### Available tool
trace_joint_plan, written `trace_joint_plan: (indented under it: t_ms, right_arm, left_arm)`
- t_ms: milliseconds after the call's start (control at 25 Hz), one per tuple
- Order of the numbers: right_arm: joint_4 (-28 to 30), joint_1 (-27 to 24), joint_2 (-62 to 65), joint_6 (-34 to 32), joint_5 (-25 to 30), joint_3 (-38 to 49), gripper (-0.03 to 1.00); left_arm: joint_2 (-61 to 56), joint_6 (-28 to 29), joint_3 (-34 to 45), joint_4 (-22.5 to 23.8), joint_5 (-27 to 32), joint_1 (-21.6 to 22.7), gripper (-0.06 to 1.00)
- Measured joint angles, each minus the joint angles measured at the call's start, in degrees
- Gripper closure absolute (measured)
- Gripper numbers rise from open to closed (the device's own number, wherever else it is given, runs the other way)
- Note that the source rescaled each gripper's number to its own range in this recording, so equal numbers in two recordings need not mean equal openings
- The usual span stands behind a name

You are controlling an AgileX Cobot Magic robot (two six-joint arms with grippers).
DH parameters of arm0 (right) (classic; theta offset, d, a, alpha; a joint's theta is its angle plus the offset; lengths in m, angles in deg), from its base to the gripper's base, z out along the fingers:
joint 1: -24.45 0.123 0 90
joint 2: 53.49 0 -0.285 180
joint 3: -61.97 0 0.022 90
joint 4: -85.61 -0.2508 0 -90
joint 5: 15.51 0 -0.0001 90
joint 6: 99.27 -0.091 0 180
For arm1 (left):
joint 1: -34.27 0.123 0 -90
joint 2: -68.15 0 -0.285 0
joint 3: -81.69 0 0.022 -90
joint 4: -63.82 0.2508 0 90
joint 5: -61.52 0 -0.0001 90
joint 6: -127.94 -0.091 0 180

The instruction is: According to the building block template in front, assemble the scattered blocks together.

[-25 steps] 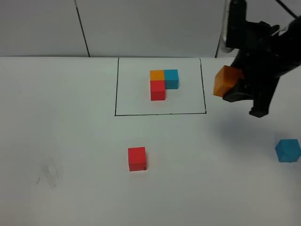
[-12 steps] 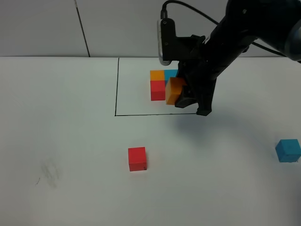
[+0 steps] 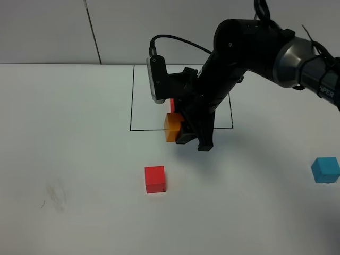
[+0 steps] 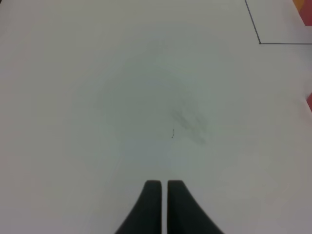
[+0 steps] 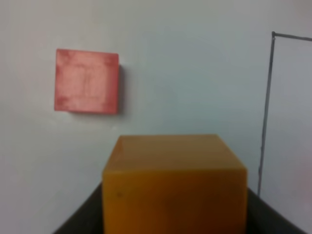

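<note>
Fingers of the right gripper (image 3: pixel 183 133) are clamped on a small matte orange cube (image 3: pixel 170 127), which hangs above the white tabletop (image 3: pixel 79 133), right over the near line of the thin black drawn rectangle (image 3: pixel 131 95) and toward that line's left half. From the right wrist, the orange cube (image 5: pixel 174 180) fills the space between the two dark fingers, with a corner of the black line off to one side. A small matte red cube (image 3: pixel 154 179) sits flat on the table outside the frame, nearer the camera than the held cube and apart from it. A small matte cyan-blue cube (image 3: pixel 325 169) rests alone at the far right edge of the high view. The black arm covers most of the building block template (image 3: pixel 172 104) inside the rectangle; only a red sliver shows beside the wrist camera, probably its red block. The left gripper (image 4: pixel 164 183) hovers over bare table with its fingers pressed together on nothing, a faint grey smudge (image 4: pixel 190 122) ahead of it.
</note>
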Motion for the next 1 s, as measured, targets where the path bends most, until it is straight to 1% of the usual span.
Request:
trace_joint_plan:
  t_ms: [440,1000]
  right_arm:
    - [-2.0,3.1,-4.8,0.6,-4.5,0.0,0.47]
    - [-4.7,3.4,-5.0,2.0,-5.0,0.0,0.47]
  left_arm:
    - [0.0,0.0,0.0,0.0,0.0,0.0,0.94]
    - [0.0,0.0,0.0,0.0,0.0,0.0,0.94]
